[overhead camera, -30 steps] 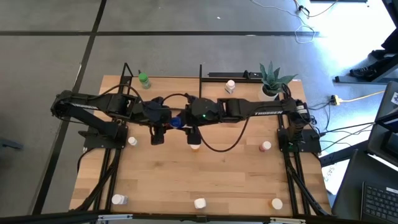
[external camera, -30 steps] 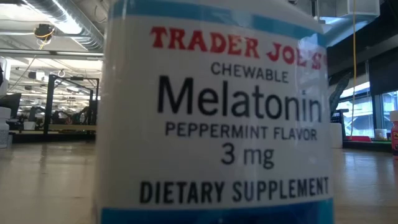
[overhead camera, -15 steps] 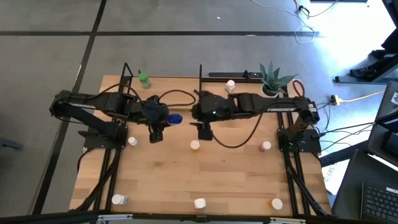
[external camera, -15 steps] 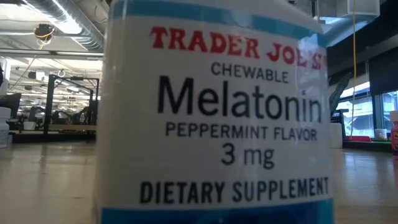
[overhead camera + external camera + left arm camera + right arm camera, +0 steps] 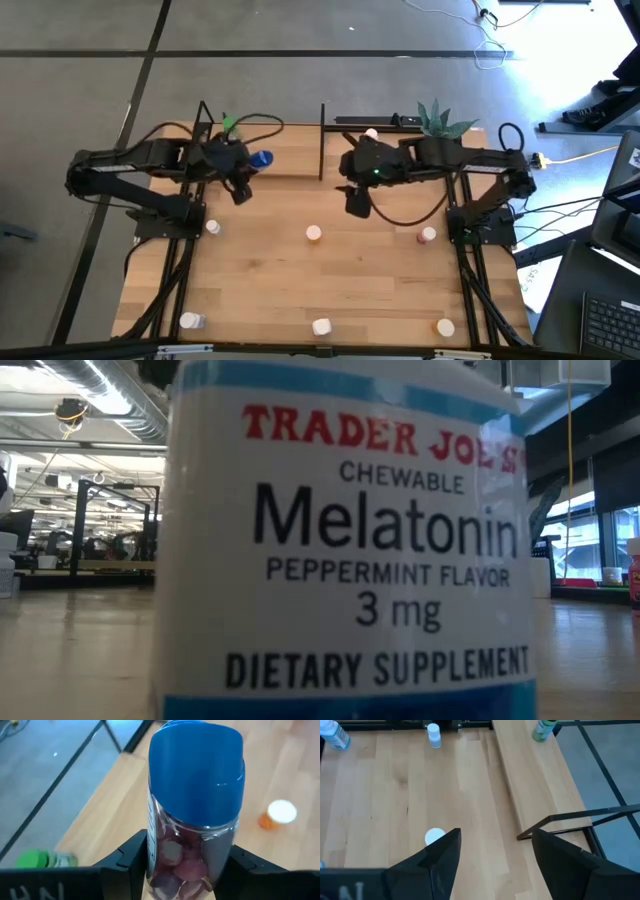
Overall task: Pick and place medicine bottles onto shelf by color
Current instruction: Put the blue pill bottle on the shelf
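Wooden tabletop [image 5: 260,290] carries scattered bottles. Left tool [image 5: 187,865] is clamped on the blue-capped bottle [image 5: 192,810] over the shelf [image 5: 290,165]. Right tool [image 5: 495,855] is part open, holding nothing.

Low view: the melatonin bottle [image 5: 345,550] fills the frame, cap and base cut off, hiding the table behind.
Blue-capped bottle [image 5: 192,805]: base hidden between the left gripper's fingers [image 5: 125,865].
Green bottle [image 5: 231,124]: partly hidden behind cable.
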Controlling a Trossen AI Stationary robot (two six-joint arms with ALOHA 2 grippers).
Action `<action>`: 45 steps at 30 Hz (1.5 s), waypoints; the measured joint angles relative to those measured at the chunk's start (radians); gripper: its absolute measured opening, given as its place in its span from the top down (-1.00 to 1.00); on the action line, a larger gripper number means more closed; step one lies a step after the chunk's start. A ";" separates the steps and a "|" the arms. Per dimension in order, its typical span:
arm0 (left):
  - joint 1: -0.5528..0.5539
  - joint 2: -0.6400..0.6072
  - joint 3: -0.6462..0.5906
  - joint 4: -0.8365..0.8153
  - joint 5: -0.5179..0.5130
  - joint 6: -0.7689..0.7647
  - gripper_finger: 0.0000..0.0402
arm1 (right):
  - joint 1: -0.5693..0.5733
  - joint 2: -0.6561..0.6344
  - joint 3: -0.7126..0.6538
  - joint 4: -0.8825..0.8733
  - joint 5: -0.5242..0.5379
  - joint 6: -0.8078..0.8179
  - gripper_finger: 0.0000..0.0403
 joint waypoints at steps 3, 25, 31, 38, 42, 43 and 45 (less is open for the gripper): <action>0.027 -0.066 -0.082 0.094 0.000 -0.016 0.21 | 0.000 -0.021 -0.025 -0.001 0.007 0.029 -0.22; 0.172 -0.218 -0.628 0.995 -0.007 0.005 0.21 | -0.005 -0.135 -0.402 0.182 0.138 0.280 -0.22; 0.233 -0.158 -0.676 1.062 -0.015 0.005 0.21 | -0.006 -0.135 -0.439 0.179 0.097 0.259 -0.22; 0.304 -0.106 -0.677 1.079 0.042 0.005 0.21 | -0.038 -0.135 -0.442 0.181 -0.066 0.107 -0.22; 0.336 -0.100 -0.677 1.078 0.071 0.005 0.21 | -0.062 -0.135 -0.442 0.181 -0.107 0.047 -0.22; 0.343 -0.100 -0.677 1.080 0.074 0.005 0.21 | -0.068 -0.135 -0.442 0.182 -0.100 0.053 -0.22; 0.355 -0.101 -0.677 1.080 0.081 0.006 0.21 | -0.078 -0.135 -0.442 0.191 -0.059 0.114 -0.22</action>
